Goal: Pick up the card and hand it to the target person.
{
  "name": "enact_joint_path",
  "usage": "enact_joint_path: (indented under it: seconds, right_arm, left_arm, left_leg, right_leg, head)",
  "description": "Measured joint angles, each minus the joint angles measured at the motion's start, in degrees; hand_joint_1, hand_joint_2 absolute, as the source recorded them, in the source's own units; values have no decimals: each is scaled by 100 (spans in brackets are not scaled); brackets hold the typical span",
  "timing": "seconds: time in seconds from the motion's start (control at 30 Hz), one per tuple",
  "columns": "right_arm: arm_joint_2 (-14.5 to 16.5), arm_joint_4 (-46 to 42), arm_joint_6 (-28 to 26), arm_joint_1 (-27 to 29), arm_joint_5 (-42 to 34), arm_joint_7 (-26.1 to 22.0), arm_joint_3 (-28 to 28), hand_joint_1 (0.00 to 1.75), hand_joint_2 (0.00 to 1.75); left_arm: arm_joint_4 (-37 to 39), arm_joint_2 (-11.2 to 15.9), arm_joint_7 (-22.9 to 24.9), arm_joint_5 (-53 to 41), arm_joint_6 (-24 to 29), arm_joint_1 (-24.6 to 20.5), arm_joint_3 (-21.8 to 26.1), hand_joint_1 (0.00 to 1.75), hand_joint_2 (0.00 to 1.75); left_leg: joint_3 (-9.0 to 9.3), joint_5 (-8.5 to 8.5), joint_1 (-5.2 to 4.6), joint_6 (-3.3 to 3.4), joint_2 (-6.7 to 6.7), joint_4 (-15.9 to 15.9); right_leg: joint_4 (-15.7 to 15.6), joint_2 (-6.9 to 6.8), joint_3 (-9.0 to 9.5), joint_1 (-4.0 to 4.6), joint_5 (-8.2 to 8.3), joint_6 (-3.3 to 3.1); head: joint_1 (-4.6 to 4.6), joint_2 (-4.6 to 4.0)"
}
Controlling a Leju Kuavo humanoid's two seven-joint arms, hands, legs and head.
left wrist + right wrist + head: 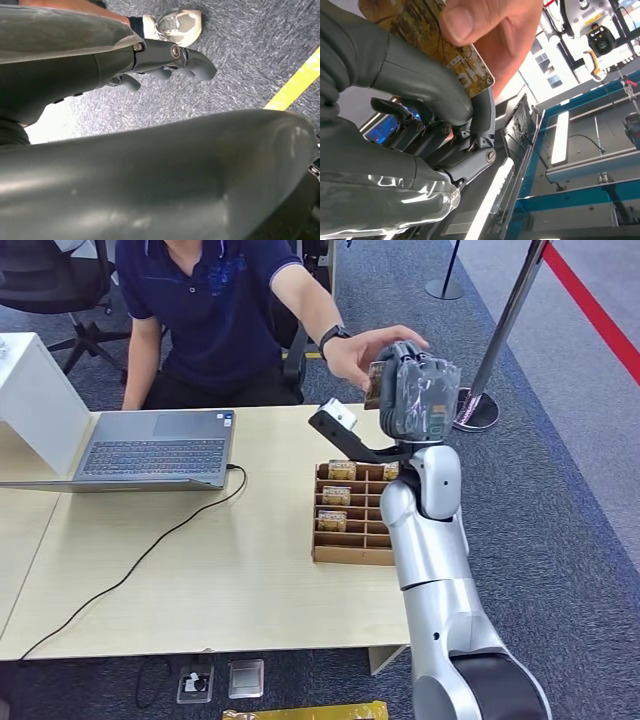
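Right hand: the right hand (417, 395) is raised at the far right of the desk, above the far end of the cardboard card tray (355, 552); in the right wrist view its thumb (422, 85) presses the card against the darker fingers, so it grips the card.
Card: the card (444, 47), printed in a brown-gold pattern, sits between the robot's thumb and fingers; in the head view its edge (374, 383) pokes out on the hand's left side, toward the person.
Person's hand: the person's hand (370, 350) reaches across the desk from the far side and already pinches the free end of the card, thumb on its face (471, 20).
Key relation: the card's long axis appears to run from the robot's grip out to the person's fingers, both holding opposite ends.
Step judged: handover at the point of release; the thumb likely needs to let go.
Left hand: the left hand (166, 62) hangs over the carpet, fingers loosely apart, holding nothing.
Other: a laptop (155, 448) lies open at the far left.
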Motion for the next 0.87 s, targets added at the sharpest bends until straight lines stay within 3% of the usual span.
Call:
enact_joint_path:
  seconds: [0.13,0.27,0.33,0.57,0.63,0.73,0.8,0.87]
  right_arm:
    - [0,56,0,1,-178,2,8,0,175]
    - [0,117,0,-23,-419,-124,-115,0,175]
    - [0,145,0,-8,-973,-341,-278,0,175]
    - [0,259,0,299,-3185,-2049,-1029,0,175]
    - [-294,-115,0,770,-4218,-2296,-570,0,175]
    - [-1146,-1488,119,1903,-6202,-1960,432,0,175]
    - [-1603,-2309,339,2581,-7180,-1897,541,0,175]
    - [-1850,-2729,497,2988,-7657,-1939,454,0,175]
  left_arm:
    - [2,-13,-6,2,43,1,14,0,0]
    - [-5,10,-33,-3,20,4,25,0,0]
    - [-8,11,-49,9,24,14,50,0,0]
    - [-15,12,-121,137,77,125,232,0,0]
    - [-18,19,-138,203,109,192,314,0,0]
    - [-24,28,-143,311,148,297,459,0,0]
    - [-29,32,-107,333,134,326,502,0,0]
    - [-36,36,-76,341,113,332,521,0,0]
  left_leg:
    - [-2,-3,0,0,-1,1]
    - [-4,3,1,-2,4,-4]
    - [-6,3,1,-2,-1,-1]
    - [3,0,2,1,-11,-4]
    - [8,1,4,0,-13,-9]
    - [17,5,8,-1,-34,-21]
    - [12,3,8,2,-58,-15]
    - [7,4,6,4,-74,-13]
  right_leg:
    - [1,0,-1,0,-3,0]
    - [-3,2,-5,1,4,0]
    - [-1,-2,-6,1,2,0]
    - [-8,-10,7,3,-1,1]
    - [-14,-14,13,4,-1,0]
    - [-34,-36,31,8,-2,1]
    - [-33,-57,34,8,-10,4]
    - [-35,-74,35,6,-13,7]
  head:
    - [0,0]
    - [0,0]
    - [0,0]
    - [0,0]
    - [0,0]
    - [0,0]
    - [0,0]
    - [0,0]
